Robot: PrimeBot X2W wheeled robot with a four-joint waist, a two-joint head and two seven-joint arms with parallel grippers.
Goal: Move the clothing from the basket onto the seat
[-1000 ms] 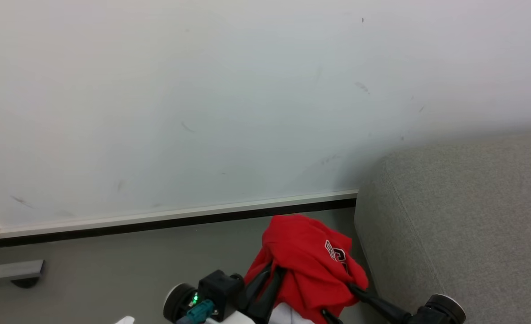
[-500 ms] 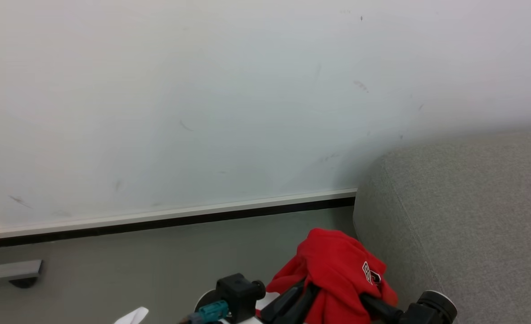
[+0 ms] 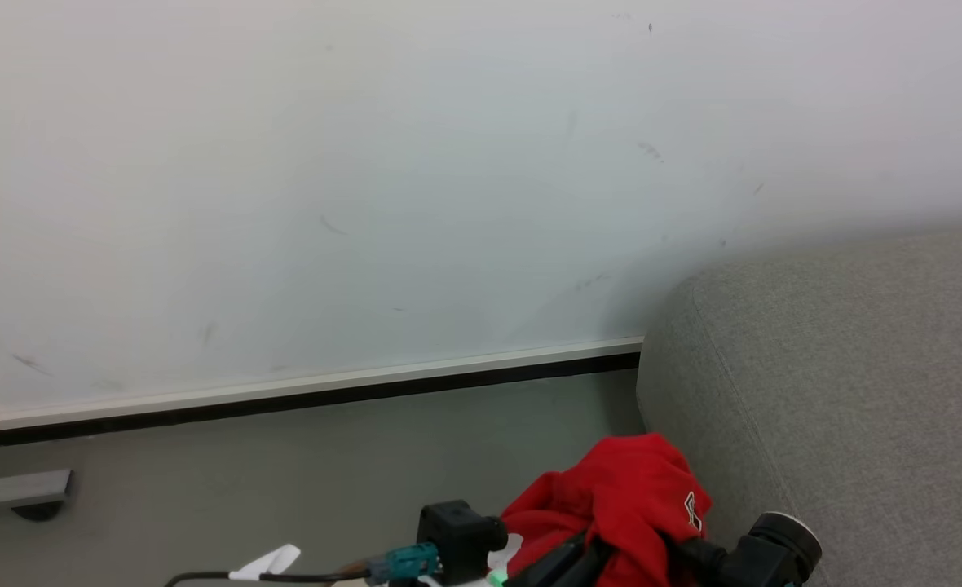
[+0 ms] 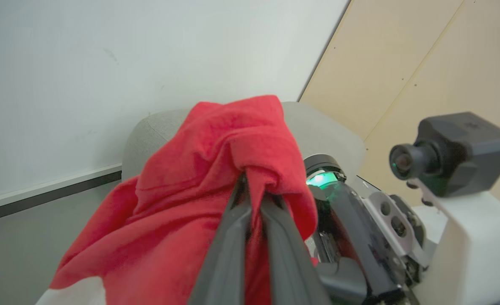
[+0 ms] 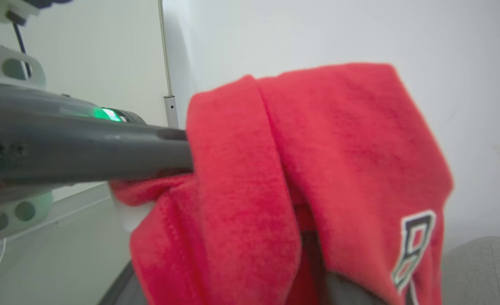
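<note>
While carrying, noted left gripper (image 4: 250, 190) fingers pressed together on a fold of red garment (image 4: 182, 178), rest draped over and below them; probably pinched high to stop cloth trailing. Right gripper (image 3: 697, 554) fingers buried in cloth, still open. Garment aloft just beside grey sofa (image 3: 840, 391) arm, over floor (image 3: 285, 473), not yet on cushion. White wall (image 3: 367, 163) beyond.
</note>
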